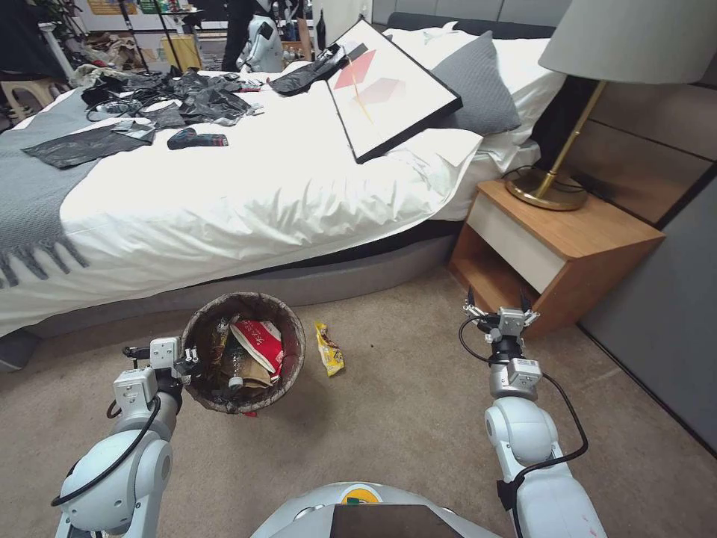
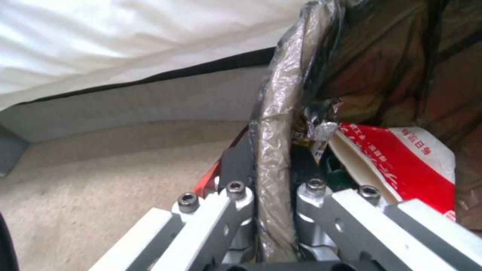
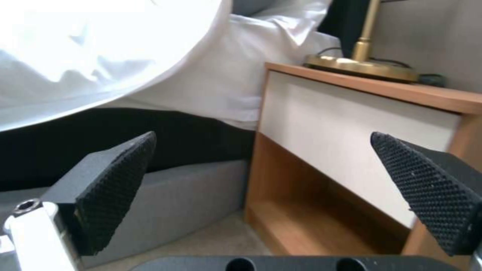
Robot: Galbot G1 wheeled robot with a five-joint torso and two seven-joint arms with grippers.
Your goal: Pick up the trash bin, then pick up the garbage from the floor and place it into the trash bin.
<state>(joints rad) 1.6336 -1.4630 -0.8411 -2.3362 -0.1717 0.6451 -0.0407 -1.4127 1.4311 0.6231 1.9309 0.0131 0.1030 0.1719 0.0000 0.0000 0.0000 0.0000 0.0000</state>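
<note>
The trash bin (image 1: 287, 355), round and lined with a dark brown bag, hangs just above the carpet at the left. My left gripper (image 1: 188, 364) is shut on its rim (image 2: 273, 158), one finger inside and one outside. Inside lie garbage pieces: a red-white wrapper (image 1: 259, 341), brown paper and a clear bottle; the red-white wrapper (image 2: 401, 158) is close in the left wrist view. A yellow snack wrapper (image 1: 328, 349) lies on the carpet just right of the bin. My right gripper (image 1: 498, 304) stands open in front of the nightstand, its fingertips (image 3: 120, 177) far apart with nothing between.
A bed with white sheets (image 1: 246, 187) runs across behind the bin, a framed picture (image 1: 388, 86) lying on it. A wooden nightstand (image 1: 560, 246) with a brass lamp (image 1: 553, 187) stands at the right. A dark wall panel (image 1: 665, 314) closes the right side. Bare carpet (image 1: 403, 403) lies between my arms.
</note>
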